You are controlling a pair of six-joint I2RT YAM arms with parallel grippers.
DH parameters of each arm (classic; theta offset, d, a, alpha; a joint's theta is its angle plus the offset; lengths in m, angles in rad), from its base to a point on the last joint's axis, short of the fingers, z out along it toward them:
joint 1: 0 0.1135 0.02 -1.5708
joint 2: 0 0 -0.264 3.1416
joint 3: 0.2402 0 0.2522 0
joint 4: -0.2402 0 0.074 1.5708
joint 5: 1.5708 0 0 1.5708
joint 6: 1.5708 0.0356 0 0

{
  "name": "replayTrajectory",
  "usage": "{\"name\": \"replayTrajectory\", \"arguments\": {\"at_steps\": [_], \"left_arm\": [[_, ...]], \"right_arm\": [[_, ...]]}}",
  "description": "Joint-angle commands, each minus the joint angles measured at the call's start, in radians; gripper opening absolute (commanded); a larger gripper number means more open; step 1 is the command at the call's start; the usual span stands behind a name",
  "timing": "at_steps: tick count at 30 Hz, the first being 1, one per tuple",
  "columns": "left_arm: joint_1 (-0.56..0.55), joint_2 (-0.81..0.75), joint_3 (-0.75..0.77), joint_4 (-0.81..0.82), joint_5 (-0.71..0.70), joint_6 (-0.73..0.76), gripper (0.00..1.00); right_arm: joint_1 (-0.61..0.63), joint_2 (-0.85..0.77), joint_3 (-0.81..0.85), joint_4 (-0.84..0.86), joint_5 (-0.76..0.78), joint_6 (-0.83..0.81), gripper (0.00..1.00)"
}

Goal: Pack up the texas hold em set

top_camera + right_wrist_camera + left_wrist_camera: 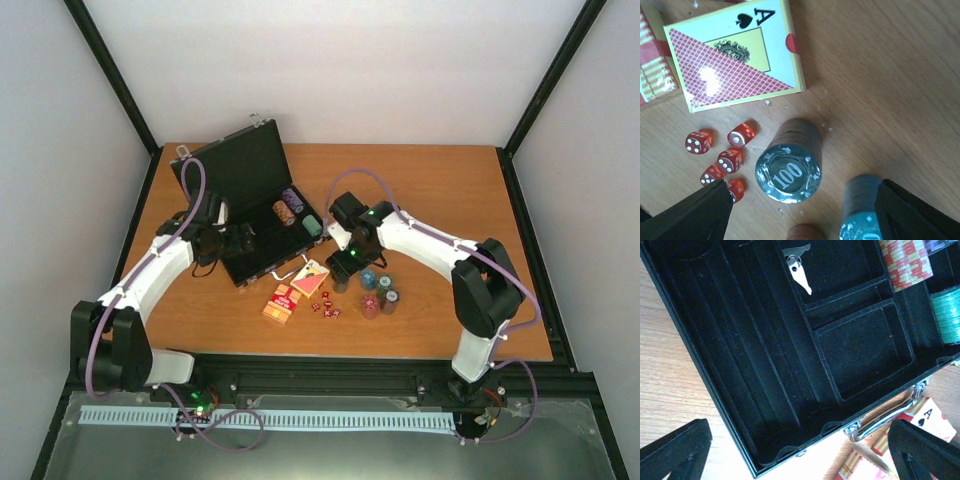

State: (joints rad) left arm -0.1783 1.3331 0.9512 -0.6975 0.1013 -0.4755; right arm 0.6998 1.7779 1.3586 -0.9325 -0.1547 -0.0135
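Wood-grain table (450, 200), felt-lined briefcase (765, 365), 5 translucent dice (730, 160), cylindrical chip stack (788, 172)

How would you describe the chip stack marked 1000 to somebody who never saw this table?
Find the open black briefcase on the left of the table; near its handle lies an ace-of-spades card box. Beside that box and the red dice stands the chip stack: nearest the dice, its dark top chip reads 1000.
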Motion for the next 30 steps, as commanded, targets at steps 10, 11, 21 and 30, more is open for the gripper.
{"name": "replayTrajectory", "arguments": {"at_steps": [10,11,21,30], "left_arm": [[0.005,0.009,0.011,0.006,-0.006,-0.011,1.0],[0.005,0.009,0.011,0.007,-0.006,-0.011,1.0],[0.005,0.031,0.022,0.006,-0.005,-0.002,1.0],[0.005,0.015,0.016,0.001,-0.011,0.005,1.0]], "right_arm": [[0.03,0.113,-0.002,0.021,0.016,0.003,0.65],[0.03,0.114,-0.006,0.025,0.029,0.006,0.64],[0.03,0.12,-0.008,0.06,0.029,0.029,0.34],[0.027,0.059,0.203,-0.008,0.116,0.036,0.14]]}}
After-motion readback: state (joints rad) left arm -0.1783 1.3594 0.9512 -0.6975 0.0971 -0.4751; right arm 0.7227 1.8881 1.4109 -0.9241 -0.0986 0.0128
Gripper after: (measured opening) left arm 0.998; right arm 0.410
